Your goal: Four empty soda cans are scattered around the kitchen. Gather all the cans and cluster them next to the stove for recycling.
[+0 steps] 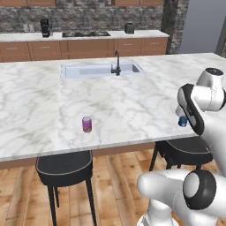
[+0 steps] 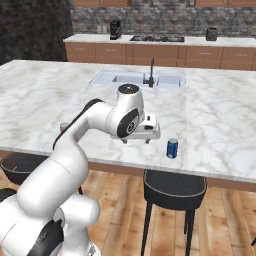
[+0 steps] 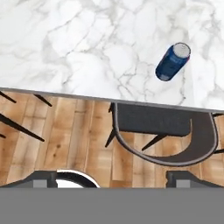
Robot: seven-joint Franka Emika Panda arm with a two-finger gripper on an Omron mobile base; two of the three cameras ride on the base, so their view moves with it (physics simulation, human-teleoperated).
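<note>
A blue soda can stands upright near the front edge of the marble island; the hand view shows this blue can at the upper right. My gripper hovers above the island's front edge, a short way left of the blue can, open with nothing between its fingertips. A purple-pink soda can stands further left on the island, partly hidden by my arm in the right base view. The blue can peeks out behind my arm in the left base view. The stove lies on the back counter.
A sink with a dark faucet is set in the island's far side. Black stools stand under the island's front edge. A coffee machine and a dark toaster flank the stove.
</note>
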